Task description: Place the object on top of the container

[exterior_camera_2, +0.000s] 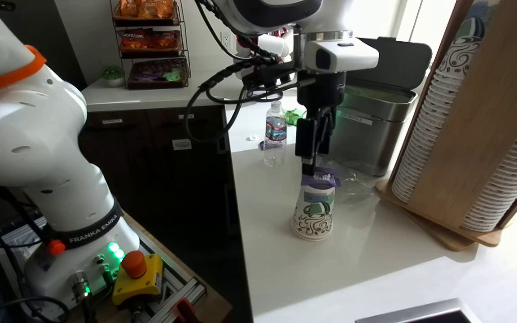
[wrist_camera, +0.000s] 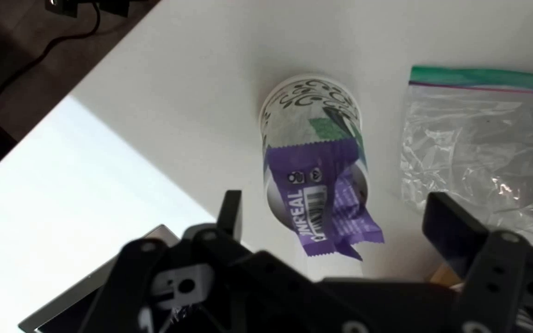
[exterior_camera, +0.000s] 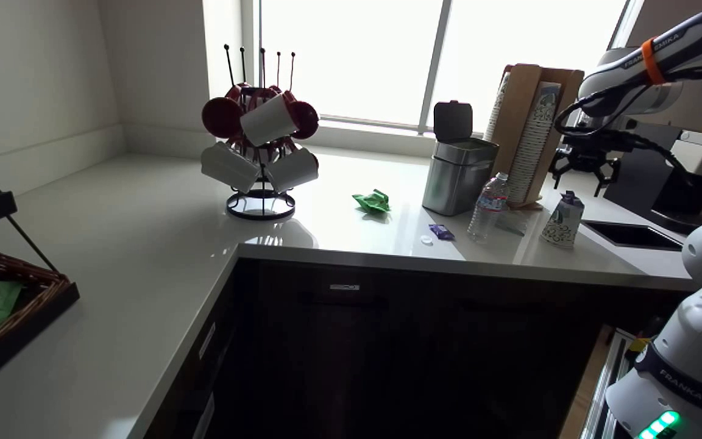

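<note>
A purple packet (wrist_camera: 319, 199) lay on top of the upturned paper cup (exterior_camera_2: 313, 220).
My gripper (exterior_camera: 577, 185) was released, its jaws spread wide, at the right of the frame in an exterior view. In the wrist view I saw the packet near the centre, hanging over the edge of the cup's base, and a clear zip bag (wrist_camera: 479, 148) at the right. In an exterior view a water bottle (exterior_camera_2: 275, 134) stood on the worktop (exterior_camera_2: 276, 255) near the centre.

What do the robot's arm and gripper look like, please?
The Franka Emika Panda arm is rounded and mostly white with dark sections, an orange band and a black base band marked FRANKA EMIKA; black cables loop outside it. The gripper is black, with two jointed fingers.
</note>
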Available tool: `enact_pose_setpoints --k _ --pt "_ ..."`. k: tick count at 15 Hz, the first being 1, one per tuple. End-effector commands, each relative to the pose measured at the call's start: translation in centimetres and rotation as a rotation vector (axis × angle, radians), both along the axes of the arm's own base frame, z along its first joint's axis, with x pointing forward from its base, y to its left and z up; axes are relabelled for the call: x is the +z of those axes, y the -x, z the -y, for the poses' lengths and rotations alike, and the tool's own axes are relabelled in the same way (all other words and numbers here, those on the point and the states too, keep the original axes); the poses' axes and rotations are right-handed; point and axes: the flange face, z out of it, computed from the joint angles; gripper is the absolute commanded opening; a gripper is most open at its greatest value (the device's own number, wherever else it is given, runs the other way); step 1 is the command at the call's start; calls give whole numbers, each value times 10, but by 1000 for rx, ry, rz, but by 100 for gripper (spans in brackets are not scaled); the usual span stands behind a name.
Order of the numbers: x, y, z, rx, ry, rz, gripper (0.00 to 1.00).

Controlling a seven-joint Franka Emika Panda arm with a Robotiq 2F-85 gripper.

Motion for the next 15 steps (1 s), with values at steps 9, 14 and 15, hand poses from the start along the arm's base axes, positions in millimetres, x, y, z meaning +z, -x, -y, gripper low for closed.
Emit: enact_pose_setpoints --k 9,14,15 --pt "19 38 -54 403 10 -9 100" --pt "35 71 -71 397 51 -25 100" --pt "38 76 -75 397 60 -25 100"
